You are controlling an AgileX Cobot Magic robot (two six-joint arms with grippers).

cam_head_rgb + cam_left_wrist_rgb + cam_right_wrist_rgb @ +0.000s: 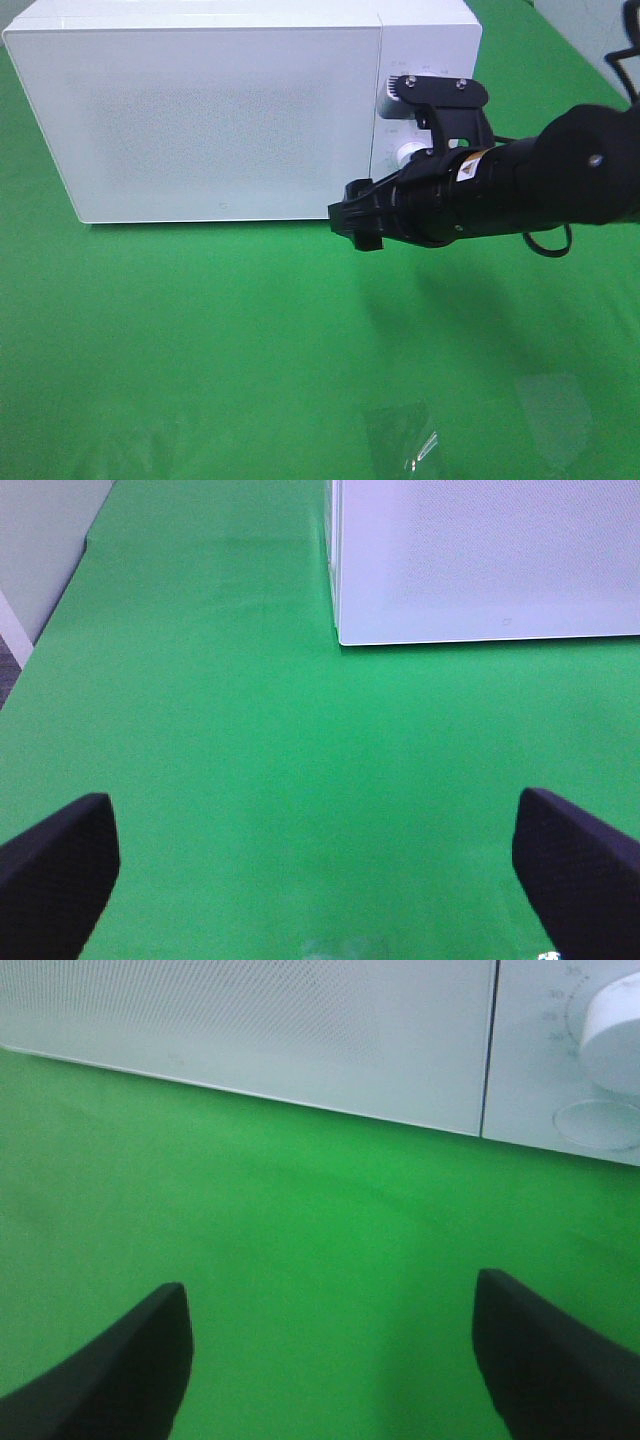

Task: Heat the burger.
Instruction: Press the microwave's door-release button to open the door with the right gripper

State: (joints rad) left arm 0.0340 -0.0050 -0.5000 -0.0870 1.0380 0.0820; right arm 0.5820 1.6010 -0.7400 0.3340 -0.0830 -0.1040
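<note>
Right fingers (125, 1370) wide apart, empty, low over the green worktop (320, 1220) before the shut microwave (200, 110). Left fingers (60, 870) fully spread, empty.

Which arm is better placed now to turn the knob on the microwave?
The right, probably. The right gripper hangs open close to the front of the microwave, and the knob shows near in its wrist view. The left gripper, also open, faces only the far end of the door, away from the knob.

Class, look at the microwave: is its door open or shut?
Shut. The microwave door lies flush with the control panel, only a thin seam between them. What is inside cannot be told.
</note>
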